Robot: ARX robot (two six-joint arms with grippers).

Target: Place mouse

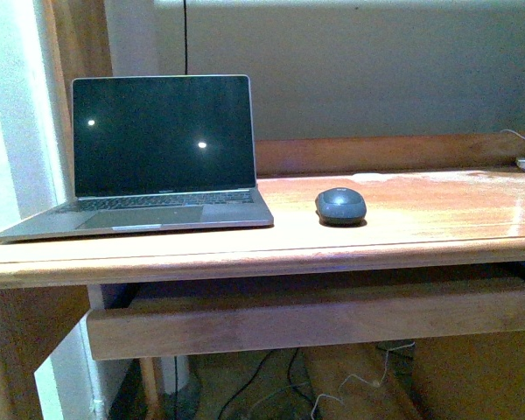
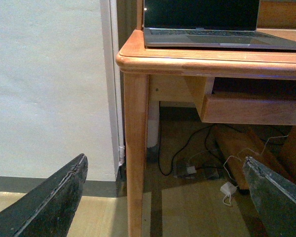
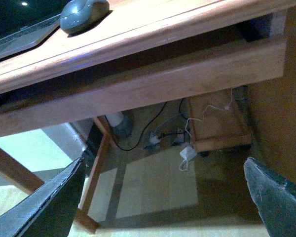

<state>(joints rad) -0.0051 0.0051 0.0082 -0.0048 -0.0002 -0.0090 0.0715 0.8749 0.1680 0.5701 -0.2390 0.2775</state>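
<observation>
Grey mouse (image 1: 340, 206) sits on the bench (image 1: 420, 227) beside the laptop (image 1: 157, 157); both grippers hang low, fingers (image 3: 49, 207) apart, so rise first.

No text, brand or number can be read in any view. The laptop (image 1: 149, 157) carries a small pale mark on the strip under its dark screen, in the front view and in the left wrist view (image 2: 201, 28), but it is too small and blurred to make out. The mouse (image 1: 340, 206) shows no legible logo on its grey top.
</observation>
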